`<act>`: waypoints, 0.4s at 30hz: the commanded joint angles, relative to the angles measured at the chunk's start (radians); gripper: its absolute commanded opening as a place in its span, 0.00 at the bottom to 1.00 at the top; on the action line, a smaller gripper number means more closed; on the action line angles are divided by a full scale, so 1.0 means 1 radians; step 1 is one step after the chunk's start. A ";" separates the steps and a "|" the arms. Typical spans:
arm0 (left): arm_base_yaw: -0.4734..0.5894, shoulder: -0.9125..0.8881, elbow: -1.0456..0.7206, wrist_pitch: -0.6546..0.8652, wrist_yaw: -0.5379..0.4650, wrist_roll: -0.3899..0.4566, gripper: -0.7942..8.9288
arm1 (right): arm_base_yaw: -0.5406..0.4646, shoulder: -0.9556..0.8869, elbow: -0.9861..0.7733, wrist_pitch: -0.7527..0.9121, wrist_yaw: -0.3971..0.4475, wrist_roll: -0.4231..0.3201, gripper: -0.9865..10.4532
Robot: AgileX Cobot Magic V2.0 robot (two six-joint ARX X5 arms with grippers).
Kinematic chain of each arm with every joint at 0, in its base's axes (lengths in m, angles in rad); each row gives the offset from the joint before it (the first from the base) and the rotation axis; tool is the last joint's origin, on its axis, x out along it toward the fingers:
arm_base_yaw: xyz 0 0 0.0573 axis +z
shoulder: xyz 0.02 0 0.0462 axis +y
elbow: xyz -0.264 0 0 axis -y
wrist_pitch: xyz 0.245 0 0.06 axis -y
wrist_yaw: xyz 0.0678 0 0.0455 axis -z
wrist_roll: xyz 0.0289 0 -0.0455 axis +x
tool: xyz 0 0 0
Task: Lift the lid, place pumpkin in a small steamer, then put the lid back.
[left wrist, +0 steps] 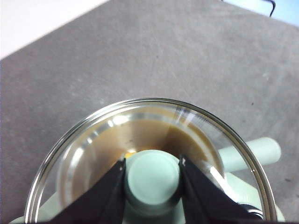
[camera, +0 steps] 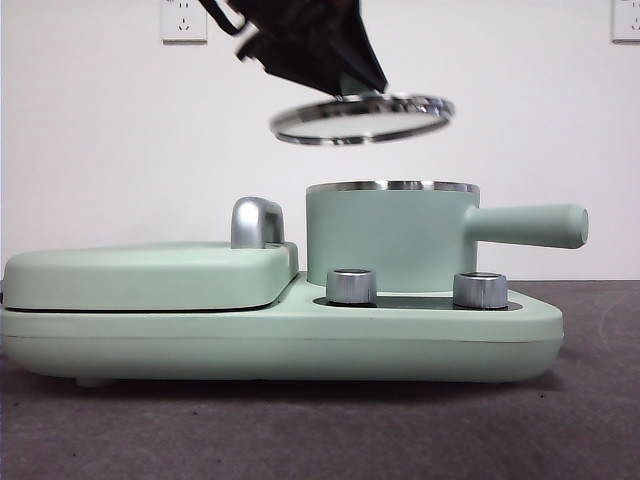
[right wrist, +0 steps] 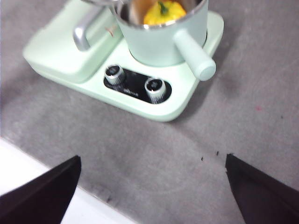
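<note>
Front view, going left to right: a wide flat mint-green griddle cover (camera: 150, 275) lies over the left part of a mint-green cooker base (camera: 280, 345), with a curved steel handle (camera: 256, 222) standing at the cover's right edge. Just right of that handle the small steamer (camera: 390, 235) stands on the base's right part, its steel rim uncovered and its long straight handle pointing toward the base's right end. Two steel dials (camera: 351, 285) sit on a dark panel along the base's front edge, just in front of the steamer. Above the steamer, apart from its rim and tilted a little, hangs the lid (camera: 362, 118), held from above by the left gripper (camera: 345, 85), which comes in dark and large from the top of the picture and hides the lid's knob. The left wrist view shows that gripper's two black jaws pinching the mint-green knob (left wrist: 153, 176) from both sides, with the glass dome and steel rim spread around it; the steamer's handle shows beyond the rim, and through the glass the steamer's inside looks brownish and blurred. In the right wrist view the pumpkin (right wrist: 164, 12) lies inside the steamer, yellow with a green stem, partly cut off by the picture's edge. The right gripper (right wrist: 152, 186) hangs well back from the base over the grey table (right wrist: 140, 154), near its pale edge, its jaws spread wide and holding nothing.
</note>
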 commanded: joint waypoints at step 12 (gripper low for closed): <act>-0.011 0.115 0.103 0.048 0.004 0.061 0.09 | 0.009 -0.056 0.004 0.014 0.001 0.032 0.52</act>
